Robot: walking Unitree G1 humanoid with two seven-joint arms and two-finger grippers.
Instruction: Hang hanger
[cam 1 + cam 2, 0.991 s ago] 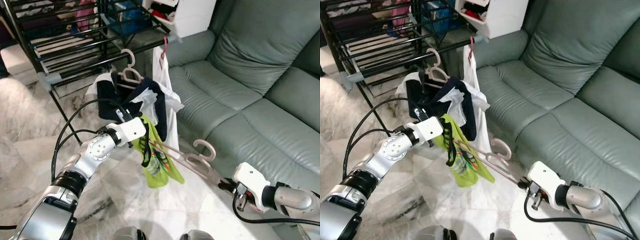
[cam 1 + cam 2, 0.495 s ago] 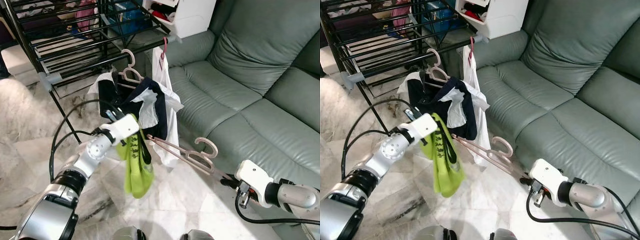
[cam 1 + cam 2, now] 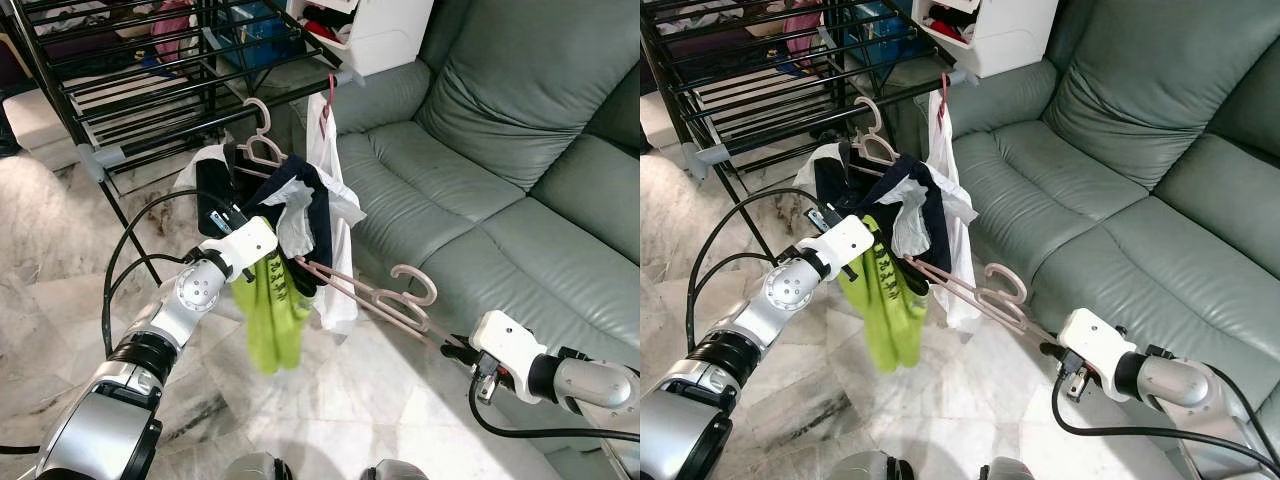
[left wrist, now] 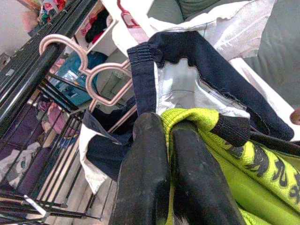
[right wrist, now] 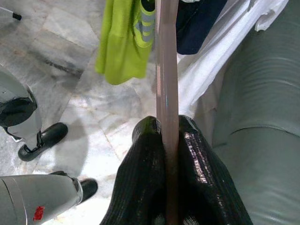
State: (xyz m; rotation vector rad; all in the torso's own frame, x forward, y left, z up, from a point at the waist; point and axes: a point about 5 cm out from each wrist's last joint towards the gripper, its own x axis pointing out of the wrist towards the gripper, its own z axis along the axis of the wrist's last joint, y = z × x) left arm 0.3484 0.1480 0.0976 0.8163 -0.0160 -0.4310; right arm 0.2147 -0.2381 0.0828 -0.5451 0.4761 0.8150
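Right gripper (image 5: 166, 140): clenched on the pink hanger (image 3: 375, 298).
Left gripper (image 4: 171, 140): pinching the green garment (image 3: 268, 318).
Advice: hook to be kept upright, lifted far-left toward the rack bar (image 3: 215, 125).

Smooth plastic hanger (image 3: 380, 300); knit garment (image 3: 270, 310) (lime); glossy leather sofa (image 3: 520, 130); polished marble floor (image 3: 60, 270).

green sofa (image 3: 520, 130) | black drying rack (image 3: 150, 70) (clothes hung) | marble floor (image 3: 60, 250)

We see a drying rack (image 3: 150, 90) ahead on our left, clothes (image 3: 300, 215) hanging from its front rail, a sofa (image 3: 500, 190) to our right, and a hanger (image 3: 375, 300) stretching between our arms.
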